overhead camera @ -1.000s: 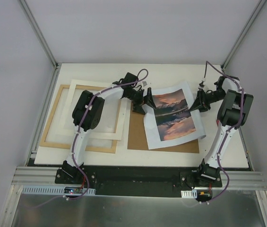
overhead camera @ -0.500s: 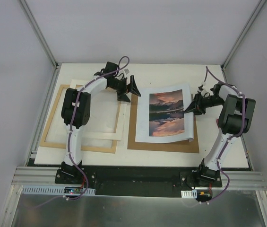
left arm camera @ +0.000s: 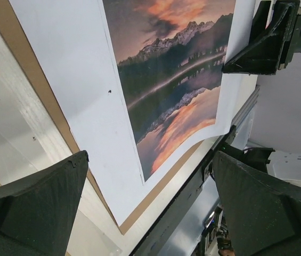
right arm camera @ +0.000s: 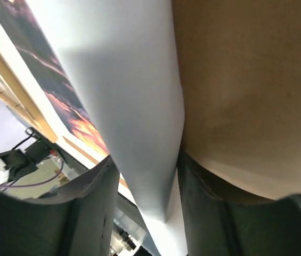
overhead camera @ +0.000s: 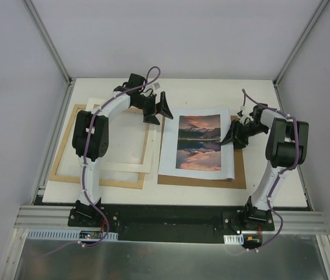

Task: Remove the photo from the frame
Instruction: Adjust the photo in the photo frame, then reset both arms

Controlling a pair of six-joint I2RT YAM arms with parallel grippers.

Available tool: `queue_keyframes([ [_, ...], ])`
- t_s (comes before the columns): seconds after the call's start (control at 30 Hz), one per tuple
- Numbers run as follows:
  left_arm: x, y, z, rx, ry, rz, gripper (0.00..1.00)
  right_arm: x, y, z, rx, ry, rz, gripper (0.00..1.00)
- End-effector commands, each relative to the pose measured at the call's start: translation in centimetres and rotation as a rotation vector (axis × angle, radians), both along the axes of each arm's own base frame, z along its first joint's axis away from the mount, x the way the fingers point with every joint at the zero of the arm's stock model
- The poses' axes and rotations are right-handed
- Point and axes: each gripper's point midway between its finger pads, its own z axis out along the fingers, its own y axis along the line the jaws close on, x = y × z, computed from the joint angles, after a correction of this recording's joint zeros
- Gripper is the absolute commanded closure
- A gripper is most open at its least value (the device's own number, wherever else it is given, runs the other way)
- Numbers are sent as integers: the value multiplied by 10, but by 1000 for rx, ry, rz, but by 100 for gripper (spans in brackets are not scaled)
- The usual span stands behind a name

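Observation:
The photo, a sunset mountain print with a wide white border, lies nearly flat on the brown backing board in the middle of the table. Its right edge curls up between the fingers of my right gripper, whose jaws stand slightly apart around the sheet. My left gripper hovers wide open and empty above the photo's top left corner. The frame of thin light wood lies at the left, under my left arm.
A white mat with a cut-out window rests on the frame. The board's brown edge runs beside the photo. Metal posts and grey walls close in the table at left, right and back.
The photo has come down from a raised tilt and shifted left, flat onto the backing board. My right gripper went with it and its jaws have parted. The left gripper withdrew to the back left.

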Motion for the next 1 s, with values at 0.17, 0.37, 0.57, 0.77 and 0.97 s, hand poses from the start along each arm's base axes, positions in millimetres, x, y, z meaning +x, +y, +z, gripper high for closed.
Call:
queue_keyframes([
  [0.17,-16,8,56,-3,-152,-51,1,15,-20,42,-176,-157,10,31],
  [0.37,-27,19,79,-7,-210,-78,1,21,-35,58,-292,-195,36,24],
  [0.57,-51,36,115,4,-332,-128,1,25,-73,99,-535,-348,35,16],
  [0.77,-82,75,159,53,-503,-129,1,1,-86,170,-662,-615,26,4],
  [0.97,-119,126,173,173,-652,-45,1,-38,-92,225,-779,-908,-12,4],
])
